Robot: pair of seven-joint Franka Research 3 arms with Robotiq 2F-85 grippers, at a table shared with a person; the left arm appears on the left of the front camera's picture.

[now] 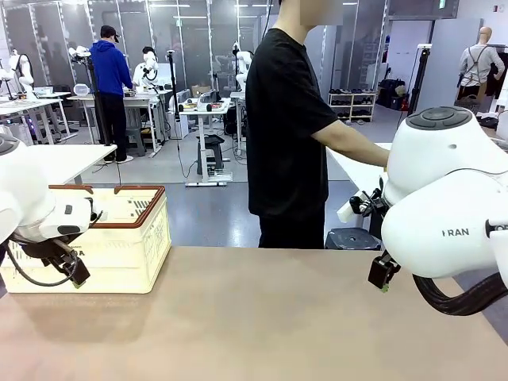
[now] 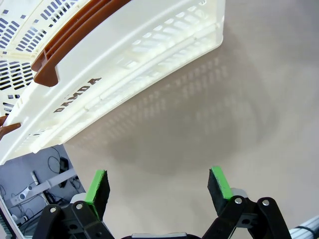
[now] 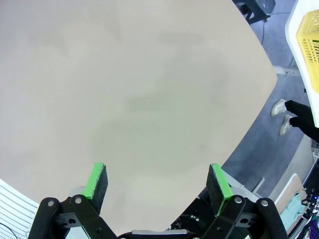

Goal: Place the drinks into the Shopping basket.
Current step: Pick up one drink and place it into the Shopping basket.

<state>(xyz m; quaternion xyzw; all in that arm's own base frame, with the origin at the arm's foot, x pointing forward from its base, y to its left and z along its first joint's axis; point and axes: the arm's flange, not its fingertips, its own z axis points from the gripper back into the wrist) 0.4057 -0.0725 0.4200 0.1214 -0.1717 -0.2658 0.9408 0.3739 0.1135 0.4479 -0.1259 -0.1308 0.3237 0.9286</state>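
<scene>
Nearest, the tabletop [image 1: 254,333] lies bare from 6 o'clock up through its middle. At about 9 o'clock the left gripper [image 1: 75,274] hangs low over the surface, its jaws spread wide with nothing between the green pads [image 2: 98,185]. At 3 o'clock the right gripper [image 1: 382,274] hovers above the bare surface, its jaws likewise released and holding nothing. Just beyond the left gripper, near it but apart, the Shopping basket [image 1: 119,254] stands upright on the tabletop at 9 to 10 o'clock, its printed side toward the robot. Its brown-red rim and slotted inner walls are in sight, but its floor is hidden, so I cannot tell whether anything lies inside. Past the far edge, at 12 o'clock, a person [image 1: 286,135] stands with one arm stretched toward 3 o'clock; the hand is hidden behind the right arm's white housing. Farther off, a yellow mesh basket [image 3: 309,45] sits on another white surface. By my reading the task is at its very start. Neither gripper has a can, none of the drinks stands within reach on the bare surface, and every placement into the basket looks left to do, probably once the person brings cans over.
</scene>
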